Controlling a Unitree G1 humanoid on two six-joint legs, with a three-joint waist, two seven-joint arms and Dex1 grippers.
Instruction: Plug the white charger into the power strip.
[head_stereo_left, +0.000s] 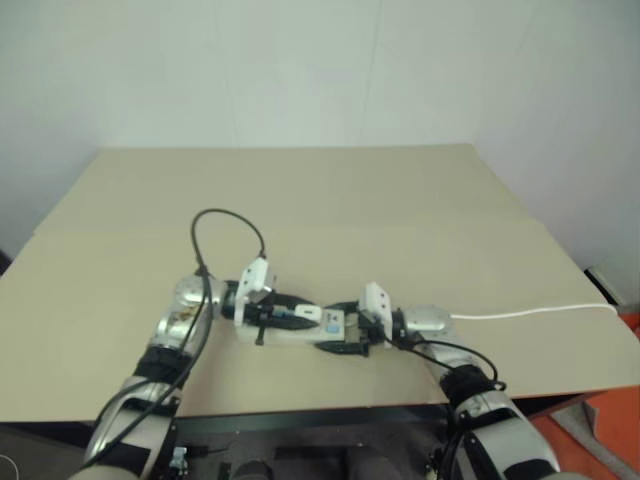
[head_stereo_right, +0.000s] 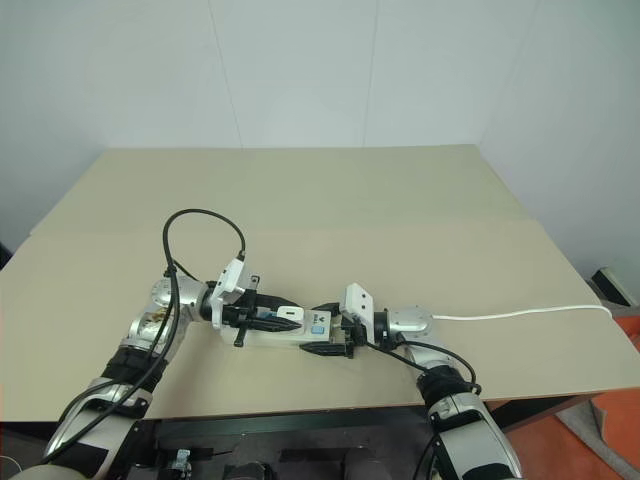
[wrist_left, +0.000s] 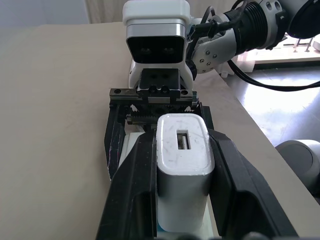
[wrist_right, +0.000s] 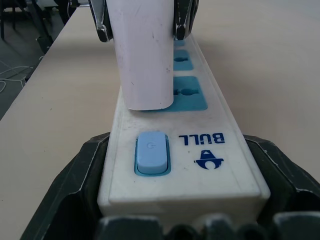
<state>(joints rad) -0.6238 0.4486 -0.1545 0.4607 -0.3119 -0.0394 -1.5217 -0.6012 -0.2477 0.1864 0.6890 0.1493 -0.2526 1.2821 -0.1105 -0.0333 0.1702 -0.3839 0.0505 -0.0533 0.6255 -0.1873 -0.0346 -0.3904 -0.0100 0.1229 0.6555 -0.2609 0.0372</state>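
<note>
**Charger at the socket, strip braced from the other end**

We're over a plain tan tabletop (head_stereo_right: 400, 200) against a white wall, and both our arms meet near the front edge. Lying flat there is the long, narrow white plastic power strip (wrist_right: 200, 165) with its pale blue switch button (wrist_right: 151, 152) and blue socket faces (wrist_right: 190, 94) running along the top. Our right gripper (wrist_right: 182, 220) has its two black fingers (wrist_right: 75, 190) spread wide around the switch end of the strip, one on each long side, pressed up against the casing. The strip's thin white cord (head_stereo_right: 520, 314) trails off past our right wrist towards the right edge of the table.

From the other side, our left gripper (wrist_left: 182, 185) is clamped tight on the small white boxy charger (wrist_left: 182, 165), black fingers (wrist_left: 135, 190) squeezing both flanks. In the left wrist view we see the charger's back face with its little rectangular port. From the right wrist view the charger stands upright on the strip, its base right down on the blue socket face nearest the switch; whether the pins are fully seated we cannot tell. A black cable (head_stereo_right: 200, 225) loops up over the table behind our left wrist
</note>
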